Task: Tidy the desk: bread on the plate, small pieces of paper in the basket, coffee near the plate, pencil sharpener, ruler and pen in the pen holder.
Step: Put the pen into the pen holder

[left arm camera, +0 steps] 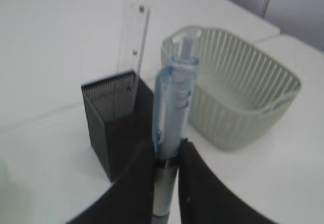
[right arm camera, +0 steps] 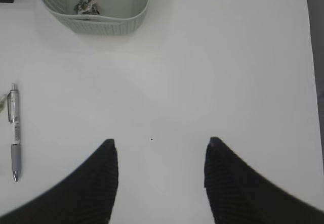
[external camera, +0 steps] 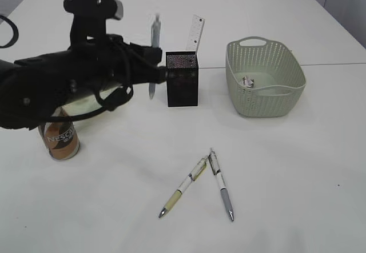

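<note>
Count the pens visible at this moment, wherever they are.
3. One blue pen is held upright in the left hand, left of the pen holder. A yellow-grip pen and a grey-grip pen lie on the table. Others could be hidden inside the holder.

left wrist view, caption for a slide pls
Left gripper fingers pinch a blue pen upright beside the black mesh pen holder holding a clear ruler.
</note>
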Robot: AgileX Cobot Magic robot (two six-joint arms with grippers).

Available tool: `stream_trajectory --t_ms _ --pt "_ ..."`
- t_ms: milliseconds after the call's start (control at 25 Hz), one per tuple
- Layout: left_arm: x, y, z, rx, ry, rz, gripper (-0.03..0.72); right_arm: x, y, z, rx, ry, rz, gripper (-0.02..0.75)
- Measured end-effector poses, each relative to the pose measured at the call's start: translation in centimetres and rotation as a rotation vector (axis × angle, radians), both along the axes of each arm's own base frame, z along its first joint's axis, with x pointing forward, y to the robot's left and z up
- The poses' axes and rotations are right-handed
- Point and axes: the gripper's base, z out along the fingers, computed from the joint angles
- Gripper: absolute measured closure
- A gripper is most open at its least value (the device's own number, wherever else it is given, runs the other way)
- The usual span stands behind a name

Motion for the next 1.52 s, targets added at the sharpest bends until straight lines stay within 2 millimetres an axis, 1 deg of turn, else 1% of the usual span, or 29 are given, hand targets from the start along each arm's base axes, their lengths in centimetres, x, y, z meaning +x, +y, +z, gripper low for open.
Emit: stream_trajectory --t_ms 160,240,400,480,560,680,1080,1320,1520 --pt "1.1 -0.6 2.8 -0.085 -0.129 0.011 0.617 0.0 0.0 0.0 -0.003 0.000 -0.001 0.332" --pt "2.1 -0.7 4.0 -0.117 -0.179 0.028 0.617 0.0 0.0 0.0 -0.003 0.000 -0.001 0.332" --pt "4.8 -0.1 4.8 -0.138 -0.218 0.077 0.617 0.0 0.0 0.0 -0.005 -0.001 -0.001 0.332" --pt "6.2 0.1 4.6 -0.151 -0.217 0.103 0.617 0.0 0.0 0.0 -0.005 -0.001 -0.001 0.332" --pt "7.2 -0.1 4.4 -0.172 -0.214 0.115 0.617 0.0 -0.1 0.0 -0.007 -0.001 -0.001 0.332" --pt "8.3 -0.8 3.6 -0.187 -0.201 0.118 0.617 0.0 -0.1 0.0 -0.014 -0.002 -0.003 0.332" --pt "11.9 -2.8 -0.2 -0.213 -0.150 0.127 0.617 0.0 -0.3 0.1 -0.032 -0.006 -0.006 0.332" --pt "13.6 -3.8 -1.8 -0.218 -0.149 0.128 0.617 0.0 -0.3 0.1 -0.038 -0.007 -0.007 0.332" --pt "14.1 -4.2 -3.4 -0.203 -0.125 0.128 0.617 0.0 -0.4 0.1 -0.043 -0.008 -0.008 0.332"
